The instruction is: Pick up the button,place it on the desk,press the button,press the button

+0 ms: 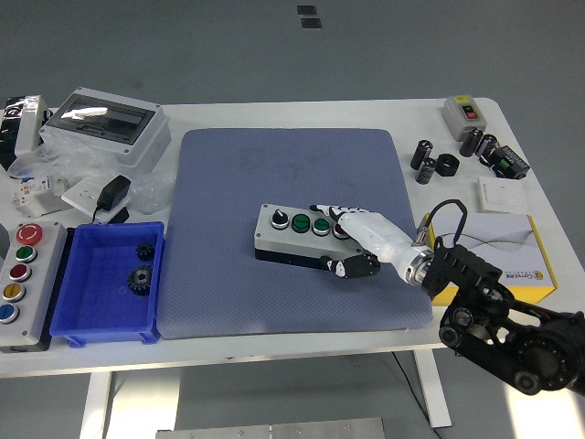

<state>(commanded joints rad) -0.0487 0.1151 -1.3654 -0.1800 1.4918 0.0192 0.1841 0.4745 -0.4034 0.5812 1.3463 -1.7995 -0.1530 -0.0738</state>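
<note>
A grey button box with a dark base is shown lying on the blue-grey mat that covers the middle of the white desk. The box is set slightly askew, its right end nearer the desk's front edge. Four controls are seen in a row on its top: a black-and-white knob at the left, two green buttons, and a fourth at the right end largely hidden under the fingers.

The right robot hand is brought in from the lower right and is clamped on the right end of the box: white fingers are laid over the top face, and dark fingertips are curled against the front side below. The left robot hand is not in view.

To the left of the mat, a blue bin holding two dark gears is seen, and beside it, at the desk's left edge, a second control box with red, green, yellow and blue buttons. Behind these a grey enclosure with a clear lid and a black adapter are placed. At the right, a white-and-yellow carton carries small print too fine to be read; dark cylinders and a small switch box lie farther back.
</note>
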